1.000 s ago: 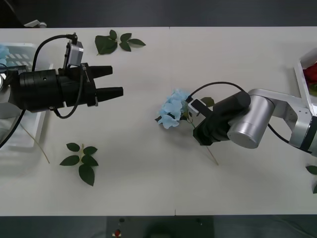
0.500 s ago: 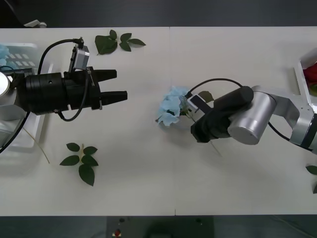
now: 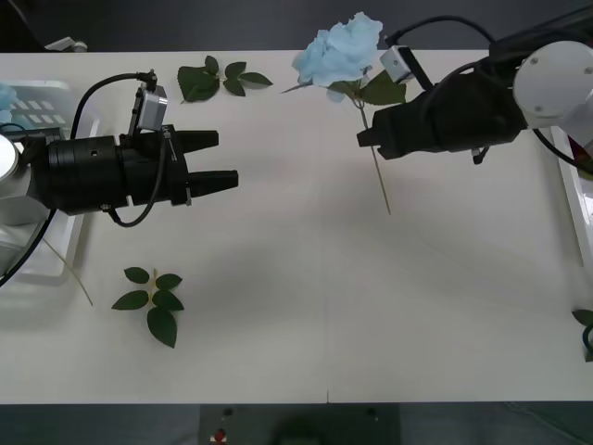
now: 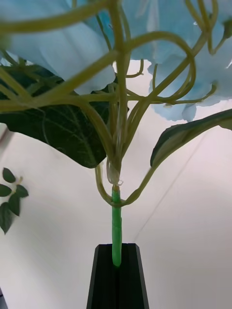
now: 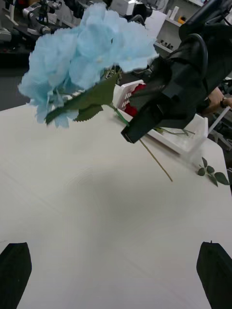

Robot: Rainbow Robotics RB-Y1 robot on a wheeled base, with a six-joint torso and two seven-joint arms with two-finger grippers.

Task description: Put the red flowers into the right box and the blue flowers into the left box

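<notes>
My right gripper [image 3: 363, 139] is shut on the green stem of a blue flower [image 3: 338, 51] and holds it in the air over the table's far middle. The stem's end [image 3: 382, 190] hangs free below the grip. In the right wrist view the black fingers [image 4: 117, 270] pinch the stem [image 4: 116, 227] under the bloom [image 4: 67, 53]. My left gripper [image 3: 225, 158] hovers open at the left, pointing toward the flower [image 5: 82, 53]. The left box [image 3: 37, 102] is at the far left with a blue bloom [image 3: 5, 93] in it. Red flowers [image 5: 131, 110] lie in the right box [image 5: 179, 140].
Bloomless leaf sprigs lie at the far edge [image 3: 218, 79], at the near left [image 3: 153, 301] and at the right edge [image 3: 584, 320]. The right box's rim [image 3: 567, 167] shows behind my right arm.
My right gripper has lifted the blue flower off the table's middle and carried it up toward the far edge. My left gripper shifted slightly right, then held still.
</notes>
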